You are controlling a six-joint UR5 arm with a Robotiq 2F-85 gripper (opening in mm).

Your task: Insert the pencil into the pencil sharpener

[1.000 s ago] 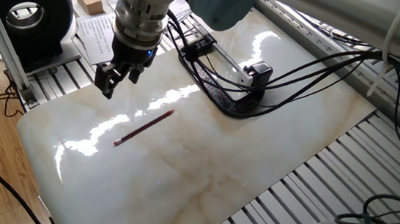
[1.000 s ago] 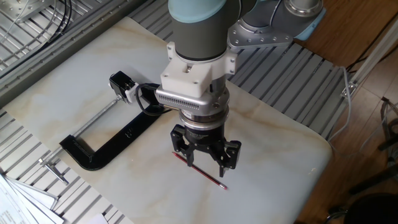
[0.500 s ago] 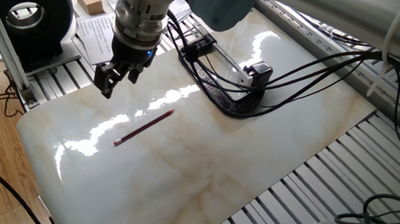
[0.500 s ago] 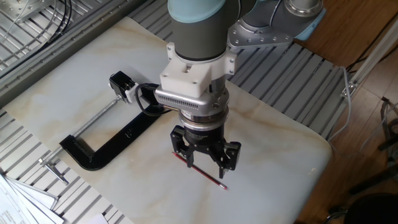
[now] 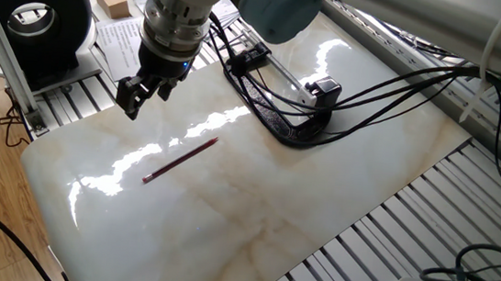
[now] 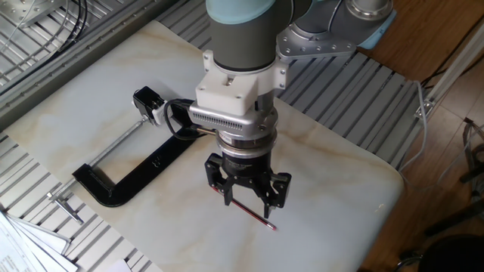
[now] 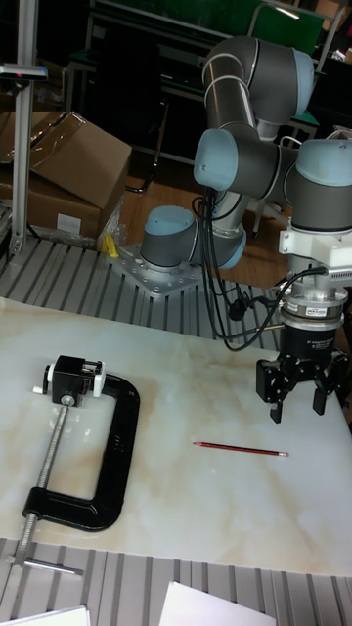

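Your gripper (image 7: 298, 389) hangs open, holding nothing; pencil (image 7: 241, 450) lies flat just below it, sharpener (image 7: 71, 378) on the clamp (image 7: 110, 460) well aside

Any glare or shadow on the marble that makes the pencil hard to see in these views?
One fixed view: bright streaks of glare cross the table beside the pencil, which stays readable. The other fixed view: even light, but the gripper covers part of the pencil. Tall fixed view: dim background, pencil thin but sharp.
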